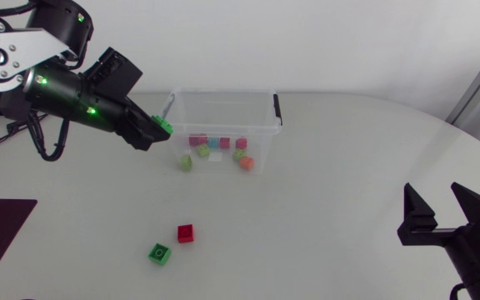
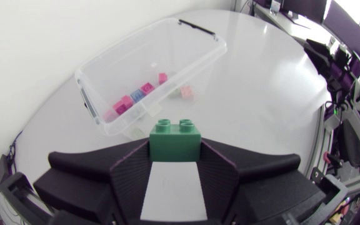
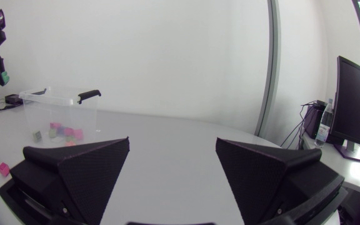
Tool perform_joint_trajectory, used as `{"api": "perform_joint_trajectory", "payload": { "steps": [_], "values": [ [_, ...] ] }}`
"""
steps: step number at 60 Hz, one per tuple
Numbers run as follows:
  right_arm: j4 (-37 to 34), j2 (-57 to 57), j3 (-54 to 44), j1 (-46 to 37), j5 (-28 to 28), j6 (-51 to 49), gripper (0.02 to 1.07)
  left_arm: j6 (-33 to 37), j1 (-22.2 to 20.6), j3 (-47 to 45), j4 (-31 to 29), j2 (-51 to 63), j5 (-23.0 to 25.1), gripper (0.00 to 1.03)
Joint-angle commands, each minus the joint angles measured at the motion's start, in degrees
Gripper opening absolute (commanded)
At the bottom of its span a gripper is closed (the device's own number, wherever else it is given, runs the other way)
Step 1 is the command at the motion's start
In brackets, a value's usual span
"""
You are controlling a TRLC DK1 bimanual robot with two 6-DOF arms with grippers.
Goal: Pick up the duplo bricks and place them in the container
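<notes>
Left gripper (image 1: 152,132) clamping green brick (image 1: 164,126) at left rim of clear container (image 1: 223,92), coloured bricks (image 1: 197,141) inside, red brick (image 1: 186,233) beside second green brick (image 1: 160,253) on table (image 1: 332,183), right gripper (image 1: 442,208) spread wide

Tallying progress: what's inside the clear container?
Bricks lie on the floor of the container: pink, blue, green, orange. Its walls blur them, so an exact count is unsure.

Black fingers (image 2: 130,172), green brick (image 2: 175,140), clear container (image 1: 223,104), red brick (image 1: 186,232), white table (image 1: 348,167)

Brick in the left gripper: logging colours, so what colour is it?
The brick is green, clearest in the left wrist view.
</notes>
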Motion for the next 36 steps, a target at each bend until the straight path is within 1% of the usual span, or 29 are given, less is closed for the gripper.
{"api": "perform_joint_trajectory", "payload": {
  "steps": [1, 4, 6, 8, 20, 25, 28, 29, 31, 36],
  "values": [
    [0.8, -0.3, -1.2, 0.3, -0.2, 1.3, 1.02, -3.8, -0.4, 1.0, 4.2, 1.0, 1.5, 0.43],
    [0.8, -0.3, -1.2, 0.3, -0.2, 1.3, 1.02, -4.4, -0.5, 1.3, 6.3, 1.9, 2.2, 0.43],
    [0.8, -0.3, -1.2, 0.3, -0.2, 1.3, 1.02, -5.8, -0.4, 2.0, 10.4, 3.8, 2.3, 0.45],
    [0.7, -0.3, -1.2, 0.3, -0.2, 1.3, 1.02, -6.5, -0.3, 2.5, 11.9, 4.7, 2.3, 0.45],
    [0.8, -0.3, -1.2, 0.3, -0.2, 1.3, 1.02, -7.5, 0.3, 12.8, 12.5, 16.3, 2.2, 0.47],
    [0.8, -0.3, -1.2, 0.3, -0.2, 1.4, 1.02, -7.6, -0.1, 18.2, 12.8, 23.1, 0.4, 0.48],
    [0.8, -0.3, -1.2, 0.3, -0.2, 1.3, 1.02, -7.7, -0.2, 20.2, 12.8, 25.2, -0.2, 0.48],
    [0.8, -0.3, -1.2, 0.3, -0.2, 1.3, 1.02, -8.1, -0.4, 21.9, 12.8, 26.9, -1.2, 0.50],
    [0.8, -0.3, -1.2, 0.3, -0.2, 1.3, 1.02, -8.3, -0.4, 23.1, 12.7, 28.0, -1.5, 0.52],
    [0.7, -0.3, -1.2, 0.3, -0.2, 1.3, 1.02, -8.6, -0.7, 25.7, 12.4, 30.1, -3.0, 0.65]
  ]
}}
